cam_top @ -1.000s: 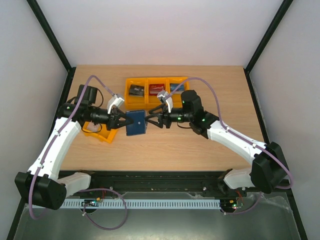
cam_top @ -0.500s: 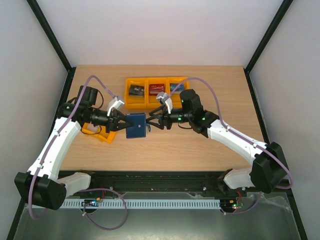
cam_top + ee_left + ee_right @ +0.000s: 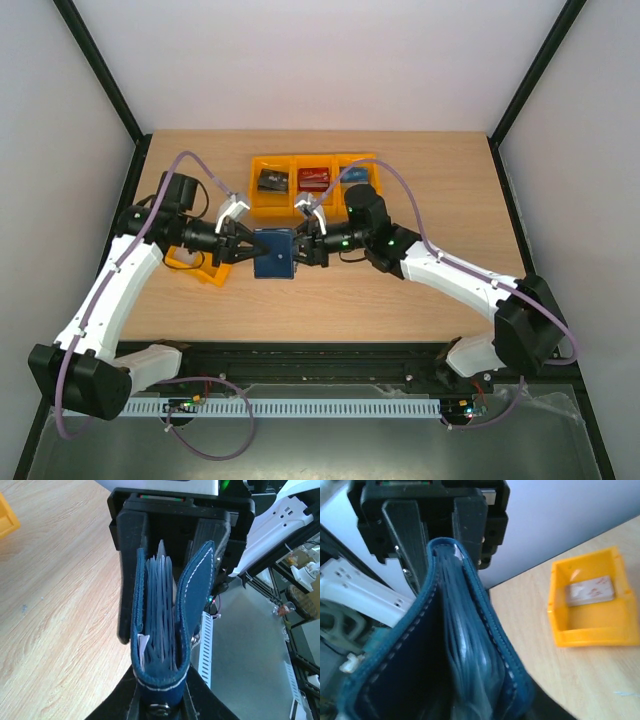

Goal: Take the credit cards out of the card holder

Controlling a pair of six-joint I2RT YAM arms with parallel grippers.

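The card holder [image 3: 272, 252], a dark navy wallet, hangs above the table between both arms. My left gripper [image 3: 243, 248] is shut on its snap end [image 3: 160, 707]. My right gripper [image 3: 300, 248] reaches in from the other side. Its black fingers [image 3: 131, 580] press on both covers at the free edge. Between the covers stand pale clear sleeves [image 3: 162, 615], with a white corner [image 3: 142, 644] peeking out. In the right wrist view the holder [image 3: 445, 660] fills the lower frame and hides my own fingers. A white card with red marks [image 3: 590, 591] lies in a small orange bin [image 3: 592, 625].
A three-part orange bin [image 3: 310, 182] sits just behind the grippers, holding a black item [image 3: 271, 181], a red one [image 3: 313, 178] and a blue one [image 3: 352, 175]. The small orange bin [image 3: 197, 268] lies under my left arm.
My right gripper has moved left onto the holder's free edge and its jaws have narrowed around it. My left gripper has kept its grip and shifted slightly.
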